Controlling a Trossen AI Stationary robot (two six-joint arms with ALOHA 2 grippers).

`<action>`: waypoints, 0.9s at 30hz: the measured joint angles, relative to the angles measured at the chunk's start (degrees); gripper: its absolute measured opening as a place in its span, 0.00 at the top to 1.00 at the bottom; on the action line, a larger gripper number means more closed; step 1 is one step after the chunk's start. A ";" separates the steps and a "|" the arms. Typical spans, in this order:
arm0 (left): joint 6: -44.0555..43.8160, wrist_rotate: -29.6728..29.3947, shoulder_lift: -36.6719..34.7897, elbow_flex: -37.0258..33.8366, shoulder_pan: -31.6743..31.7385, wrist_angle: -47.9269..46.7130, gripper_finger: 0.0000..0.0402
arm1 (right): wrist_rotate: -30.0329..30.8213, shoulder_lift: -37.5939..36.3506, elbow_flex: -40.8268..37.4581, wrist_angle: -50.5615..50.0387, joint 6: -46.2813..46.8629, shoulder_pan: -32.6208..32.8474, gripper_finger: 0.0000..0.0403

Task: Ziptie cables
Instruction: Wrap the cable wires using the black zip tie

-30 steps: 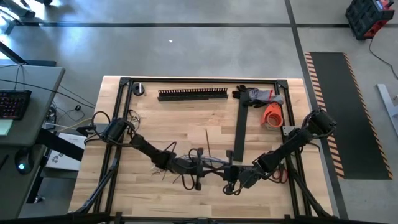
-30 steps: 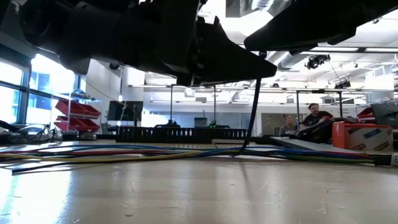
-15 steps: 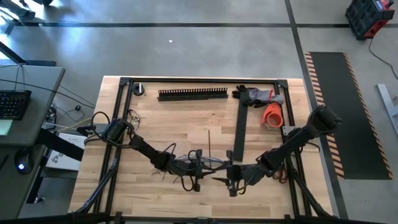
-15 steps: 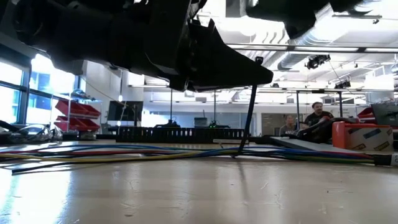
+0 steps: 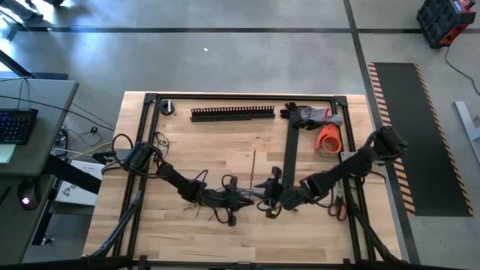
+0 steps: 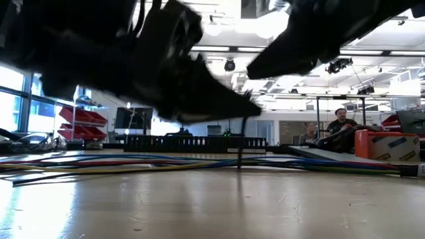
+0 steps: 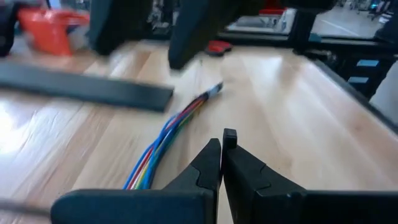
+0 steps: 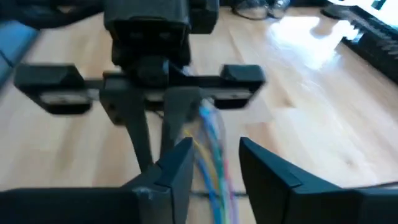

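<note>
Crossing cables (image 7: 163, 134): flat black strip (image 7: 81, 90) nearby.

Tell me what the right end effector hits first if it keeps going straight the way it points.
Likely the left end effector: it faces the right end effector head-on just ahead, with the cables running on the table below the right one's open fingers. Depth is uncertain.

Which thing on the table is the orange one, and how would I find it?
Start at the wooden table and go to its far right corner. There the orange object lies just nearer than the grey gloves, beside the flat black strip; it is the only bright orange item there.
</note>
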 joint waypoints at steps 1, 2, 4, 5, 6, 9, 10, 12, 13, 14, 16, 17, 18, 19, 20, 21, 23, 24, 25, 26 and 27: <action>-0.48 0.05 0.00 -0.96 0.06 0.69 1.00 | 1.48 0.00 0.00 -0.97 -0.20 -0.52 0.68; -0.81 0.12 0.00 -1.83 0.13 1.71 1.00 | 2.21 0.00 0.00 -2.14 0.24 -1.45 0.66; -1.90 0.17 0.00 -2.79 0.21 3.59 1.00 | 0.97 -0.02 -0.59 -2.67 2.48 -4.55 0.61; -2.00 0.20 0.00 -3.01 0.21 3.67 1.00 | -0.76 -0.02 -1.35 -2.29 3.35 -6.50 0.58; -2.00 0.35 0.00 -3.07 0.21 3.58 1.00 | -2.79 -0.02 -2.22 -1.65 3.99 -8.51 0.56; -2.00 0.33 0.00 -3.12 0.25 3.70 1.00 | -6.81 -0.02 -5.20 0.87 5.83 -14.66 0.48; -2.00 0.33 0.00 -3.12 0.25 3.79 1.00 | -7.65 -0.02 -6.03 1.26 6.61 -16.64 0.46; -2.03 0.45 0.00 -3.12 0.25 3.76 1.00 | -9.97 -0.02 -7.50 1.39 8.24 -20.62 0.41; -2.05 0.46 0.00 -3.12 0.25 3.76 1.00 | -11.61 -0.02 -8.22 1.61 8.94 -22.45 0.39; -2.03 0.46 0.00 -3.12 0.25 3.78 1.00 | -13.16 -0.02 -8.97 2.25 9.66 -24.18 0.37; -2.03 0.46 0.00 -3.12 0.25 4.15 1.00 | -17.17 0.13 -10.42 5.41 10.11 -27.11 0.36; -2.03 0.47 0.00 -3.12 0.25 4.37 1.00 | -19.22 0.55 -11.04 8.11 10.14 -28.35 0.35; -2.03 0.47 0.00 -3.10 0.25 4.54 1.00 | -21.25 1.03 -11.66 10.69 10.21 -29.46 0.35; -2.01 0.46 0.00 -3.10 0.25 4.53 1.00 | -23.13 1.75 -12.16 13.04 10.32 -30.48 0.36; -2.00 0.49 0.00 -3.10 0.25 4.52 1.00 | -24.69 2.63 -12.41 14.77 10.62 -31.29 0.36; -2.01 0.48 0.00 -3.10 0.22 4.54 1.00 | -25.87 3.68 -12.43 15.73 10.75 -31.90 0.36; -2.03 0.46 0.00 -3.10 0.21 4.88 1.00 | -26.70 5.89 -11.93 16.73 10.74 -32.59 0.37; -2.00 0.46 0.00 -3.10 0.21 4.99 1.00 | -26.94 7.25 -11.41 17.08 10.68 -32.79 0.38; -2.00 0.46 0.00 -3.10 0.21 5.19 1.00 | -27.16 8.51 -10.93 17.29 10.45 -32.87 0.38; -2.02 0.47 0.00 -3.10 0.21 5.20 1.00 | -27.57 9.68 -10.46 17.27 10.27 -33.09 0.39; -2.01 0.46 0.00 -3.10 0.21 5.22 1.00 | -27.75 10.81 -10.08 17.54 10.08 -33.17 0.39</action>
